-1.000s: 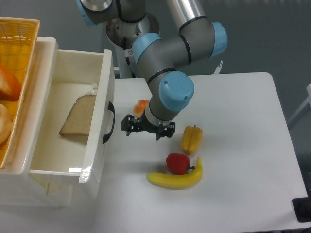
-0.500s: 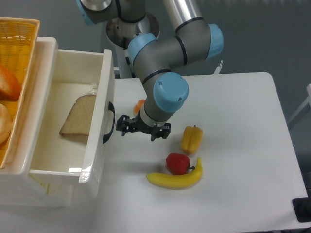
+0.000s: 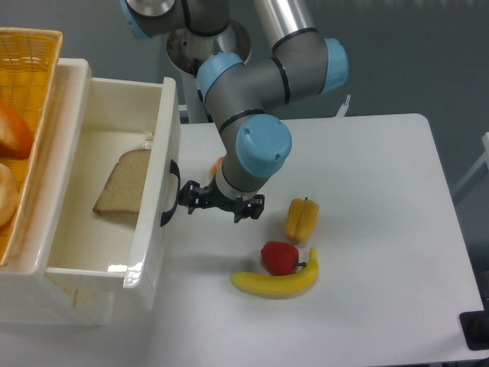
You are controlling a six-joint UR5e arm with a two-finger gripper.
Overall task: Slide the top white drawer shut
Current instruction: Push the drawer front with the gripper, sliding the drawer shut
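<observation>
The drawer (image 3: 107, 195) stands pulled out at the table's left, its front face running from 12 to 6 o'clock. It lies at 9 o'clock from the gripper (image 3: 221, 202), whose near end sits just beside the black handle (image 3: 170, 193). The jaws hold nothing; how wide they stand is hard to tell. Counted: one bread slice (image 3: 124, 193) in the drawer; one banana (image 3: 276, 281), one red pepper (image 3: 280, 257), one yellow pepper (image 3: 302, 219) on the table.

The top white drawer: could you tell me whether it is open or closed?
Open. The top white drawer is pulled out, its inside and a bread slice exposed.
</observation>
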